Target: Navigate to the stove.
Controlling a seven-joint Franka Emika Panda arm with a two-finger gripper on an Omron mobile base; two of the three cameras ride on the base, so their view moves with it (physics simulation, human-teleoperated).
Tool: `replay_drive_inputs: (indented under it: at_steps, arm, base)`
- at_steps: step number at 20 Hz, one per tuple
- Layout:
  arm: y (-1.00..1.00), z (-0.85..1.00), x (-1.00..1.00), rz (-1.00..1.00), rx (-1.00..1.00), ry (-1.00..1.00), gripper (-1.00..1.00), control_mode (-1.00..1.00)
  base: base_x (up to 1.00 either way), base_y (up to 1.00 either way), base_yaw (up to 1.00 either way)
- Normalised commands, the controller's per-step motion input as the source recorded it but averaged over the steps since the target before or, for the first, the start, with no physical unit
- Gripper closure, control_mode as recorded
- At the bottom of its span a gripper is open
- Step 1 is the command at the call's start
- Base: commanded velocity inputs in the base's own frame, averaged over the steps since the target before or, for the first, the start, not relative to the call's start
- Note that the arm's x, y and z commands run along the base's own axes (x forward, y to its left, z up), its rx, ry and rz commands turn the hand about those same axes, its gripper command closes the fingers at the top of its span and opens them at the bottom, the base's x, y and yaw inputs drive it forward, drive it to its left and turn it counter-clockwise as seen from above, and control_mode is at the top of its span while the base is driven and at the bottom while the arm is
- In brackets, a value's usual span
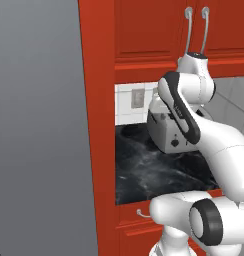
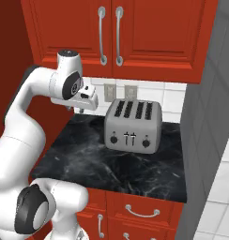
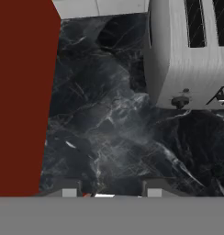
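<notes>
Red cabinets (image 2: 149,33) above and beside a black marble counter (image 2: 121,164), silver toaster (image 2: 133,125) at the counter's back by the tiled wall (image 2: 172,98), gripper (image 3: 111,190) above the counter left of the toaster, fingers apart, holding nothing, stove location cannot be told

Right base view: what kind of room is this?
A rendered home kitchen, most likely: red wall cabinets hang over a black marble countertop that carries a silver four-slot toaster, with white tiled backsplash behind.
</notes>
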Motion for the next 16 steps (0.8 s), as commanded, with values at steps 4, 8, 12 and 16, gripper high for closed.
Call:
replay_drive_inputs:
  at_steps: [4,8,12,16]
  arm:
    - [0.0,0.0,0.0,0.0,0.0,0.0,-1.0,1.0]
    - [0.0,0.0,0.0,0.0,0.0,0.0,-1.0,1.0]
    - [0.0,0.0,0.0,0.0,0.0,0.0,-1.0,1.0]
    - [0.0,0.0,0.0,0.0,0.0,0.0,-1.0,1.0]
  base:
    - [-0.17,0.0,0.0]
    - [-0.75,0.02,0.21]
    - [-0.6,0.01,0.48]
    - [-0.27,0.27,0.52]
